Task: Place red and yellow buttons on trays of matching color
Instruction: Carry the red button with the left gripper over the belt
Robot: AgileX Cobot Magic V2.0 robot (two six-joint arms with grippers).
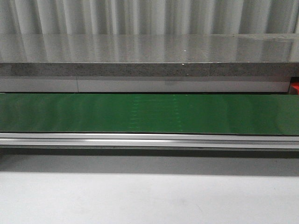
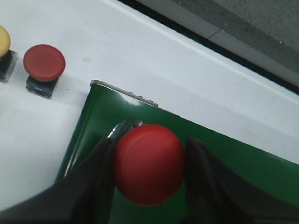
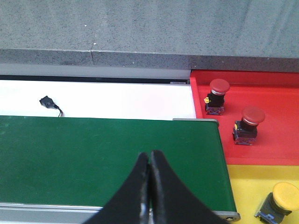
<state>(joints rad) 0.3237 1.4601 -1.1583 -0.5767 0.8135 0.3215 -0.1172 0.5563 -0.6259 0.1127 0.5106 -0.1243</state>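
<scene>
My left gripper (image 2: 150,163) is clamped on a red button (image 2: 149,164), held over the end of the green belt (image 2: 243,172). Beside the belt, on the white table (image 2: 140,51), sit another red button (image 2: 44,65) and a yellow one (image 2: 3,44) at frame edge.

My right gripper (image 3: 150,161) is pressed together, empty, above the belt. Red tray (image 3: 275,140) holds two red buttons (image 3: 218,93); yellow tray (image 3: 247,186) holds one yellow button (image 3: 279,199).

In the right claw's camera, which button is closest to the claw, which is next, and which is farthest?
From the right claw:
1. Yellow button, on the yellow tray, nearest.
2. Red button, on the red tray, closer to the yellow tray.
3. Other red button, near the red tray's far corner, farthest.
</scene>
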